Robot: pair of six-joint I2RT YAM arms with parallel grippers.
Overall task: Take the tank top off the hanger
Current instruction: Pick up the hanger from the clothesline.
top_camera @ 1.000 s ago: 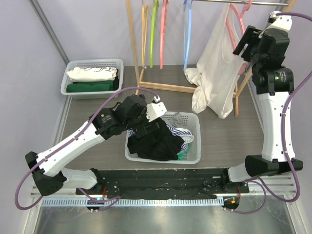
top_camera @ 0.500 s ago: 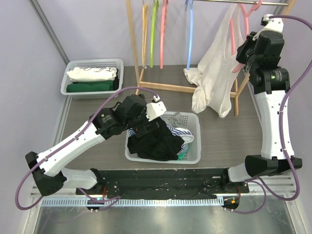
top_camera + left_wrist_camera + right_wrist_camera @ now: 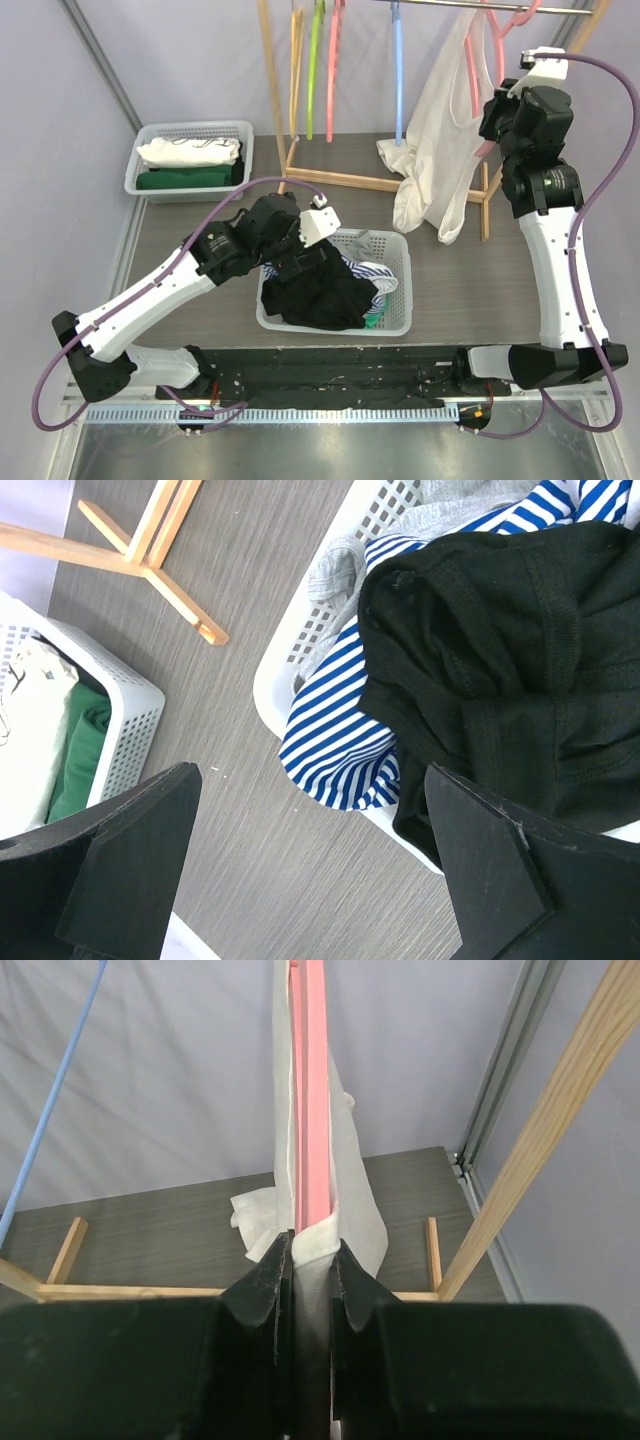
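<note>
The white tank top hangs from a pink hanger on the rail at the back right, its hem bunched low near the rack's foot. My right gripper is raised beside it. In the right wrist view my right gripper is shut on a fold of the tank top, with the pink hanger running straight up out of the pinch. My left gripper hovers open over the middle basket; the left wrist view shows my left gripper with nothing between its wide fingers.
A white basket in the middle holds black and blue-striped clothes. Another basket at the back left holds folded white and green clothes. The wooden rack carries blue, green and orange hangers.
My right gripper has closed on the tank top. The left arm has not moved.
</note>
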